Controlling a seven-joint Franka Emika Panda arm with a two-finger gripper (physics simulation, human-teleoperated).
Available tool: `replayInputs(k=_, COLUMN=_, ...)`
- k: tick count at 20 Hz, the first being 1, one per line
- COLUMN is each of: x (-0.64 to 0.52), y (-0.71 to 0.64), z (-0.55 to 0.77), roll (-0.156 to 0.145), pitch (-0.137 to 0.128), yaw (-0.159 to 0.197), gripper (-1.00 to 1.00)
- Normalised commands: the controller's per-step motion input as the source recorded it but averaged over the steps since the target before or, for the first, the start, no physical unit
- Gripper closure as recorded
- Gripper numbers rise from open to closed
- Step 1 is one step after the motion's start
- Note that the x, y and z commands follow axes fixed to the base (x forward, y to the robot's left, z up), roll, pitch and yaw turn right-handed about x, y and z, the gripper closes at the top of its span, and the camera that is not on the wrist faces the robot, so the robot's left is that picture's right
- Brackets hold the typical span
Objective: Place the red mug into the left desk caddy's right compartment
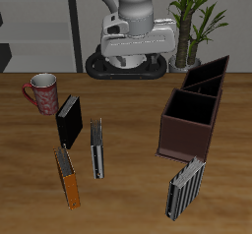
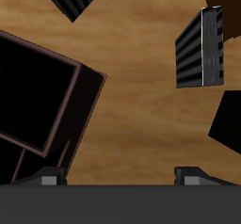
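Observation:
The red mug stands upright on the table near one side edge, its whitish inside showing and its handle turned toward the edge. The left desk caddy, a dark reddish-brown box with several wells, stands across the table from it; its wall also shows in the wrist view. My gripper hangs high at the back by the robot's base, far from both. In the wrist view the gripper is open, fingertips wide apart and nothing between them. The wrist view does not show the mug.
The caddy's blacker back section rises just behind its reddish front. A black book, a grey book and an orange-edged book lie mid-table. A striped grey book lies near the front edge. A plant stands behind the table.

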Motion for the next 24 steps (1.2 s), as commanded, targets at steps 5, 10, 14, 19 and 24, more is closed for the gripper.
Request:
replayInputs(k=5, x=-0.02, y=-0.03, z=-0.03, roll=0.014, pitch=0.005, yaw=0.006, gripper=-1.0)
replayInputs(k=10, x=-0.01, y=-0.39, z=-0.06, roll=0.041, pitch=0.008, yaw=0.019, gripper=-1.0)
replayInputs(k=14, x=-0.02, y=-0.45, z=-0.12, roll=0.013, pitch=0.014, yaw=0.006, gripper=-1.0)
replayInputs(k=19, x=-0.13, y=-0.83, z=-0.21, roll=-0.077, pitch=-0.006, yaw=-0.063, gripper=-1.0)
replayInputs(k=24, x=-0.39, y=-0.6, z=-0.25, roll=-0.025, pitch=-0.028, yaw=-0.017, gripper=-1.0)
